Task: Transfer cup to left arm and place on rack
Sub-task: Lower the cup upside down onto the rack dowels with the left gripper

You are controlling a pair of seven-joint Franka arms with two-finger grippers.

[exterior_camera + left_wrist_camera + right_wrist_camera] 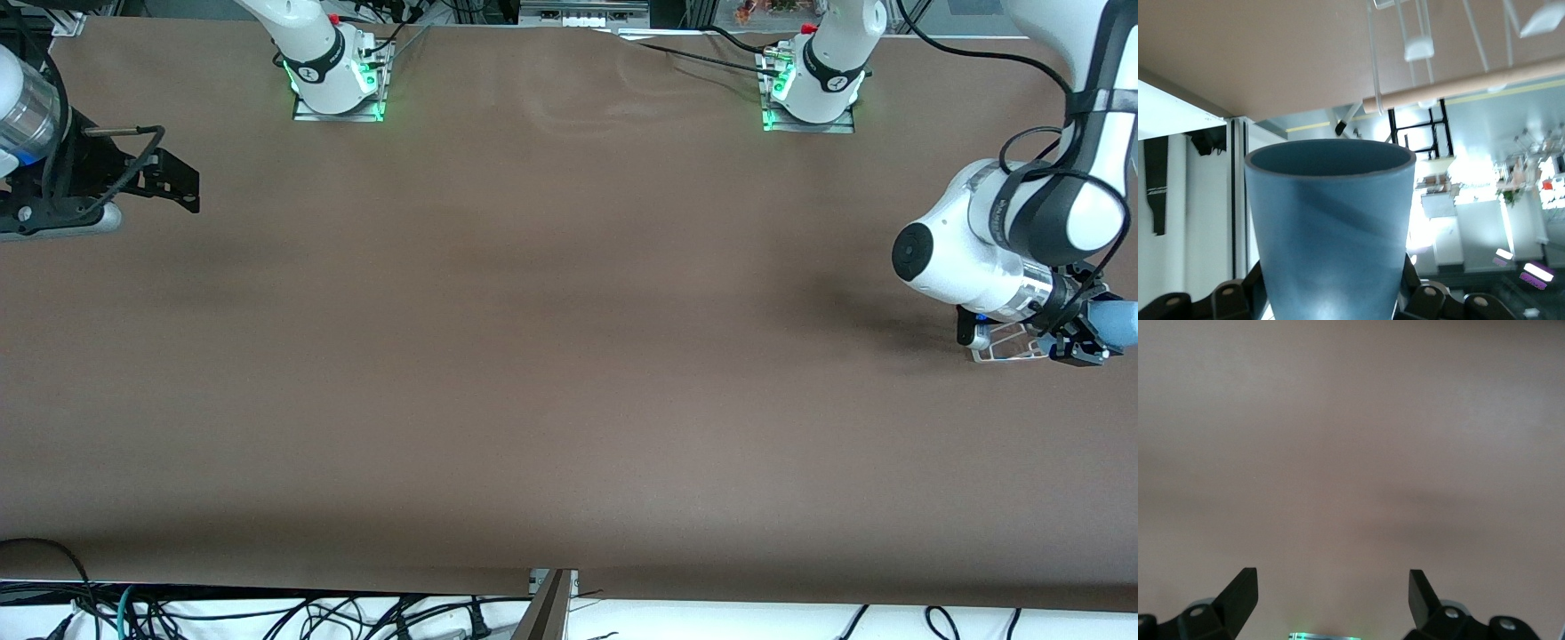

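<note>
Brown table: placing step judged underway, cup clamped in left gripper over rack at left arm's end; lowering and release needed; right gripper waits, jaws apart.

On the one brown table there are two robot arms, each ending in one gripper, the left gripper and the right gripper, plus one light-blue cup and one white wire rack.
</note>
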